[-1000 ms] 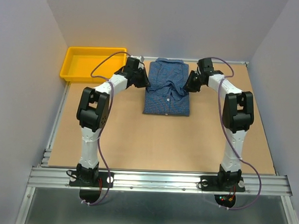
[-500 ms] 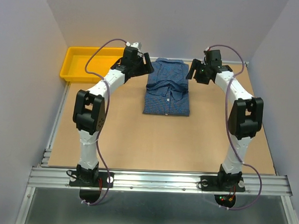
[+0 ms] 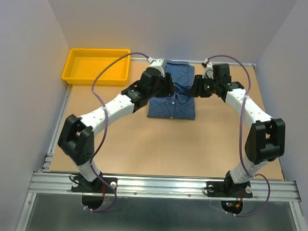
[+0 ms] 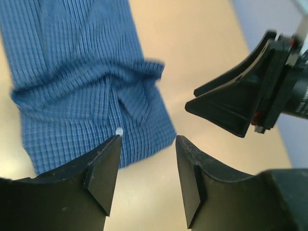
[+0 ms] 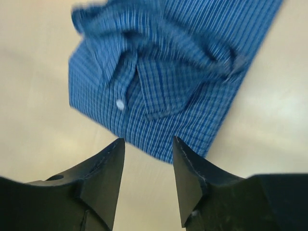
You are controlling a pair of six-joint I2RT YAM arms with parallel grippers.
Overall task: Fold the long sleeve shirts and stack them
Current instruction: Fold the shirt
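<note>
The blue small-check long sleeve shirt [image 3: 174, 107] lies folded on the table at the back middle, with its collar and a pale button showing. My left gripper [image 3: 165, 86] hovers over the shirt's left part, open and empty. My right gripper [image 3: 197, 88] is open and empty at the shirt's right edge. In the left wrist view the shirt [image 4: 82, 82] lies beyond my open left gripper [image 4: 147, 139], and the right gripper [image 4: 236, 103] faces it. In the right wrist view the shirt [image 5: 168, 62] lies just past my open right gripper [image 5: 147, 140].
A yellow tray [image 3: 74, 73] stands at the back left of the brown table [image 3: 168, 147]. Grey walls close the sides and back. A metal rail runs along the near edge by the arm bases.
My left arm has stretched right, carrying its gripper from the shirt's left side to over the shirt. My right gripper has shifted slightly nearer, staying at the shirt's right edge. The shirt has not moved.
</note>
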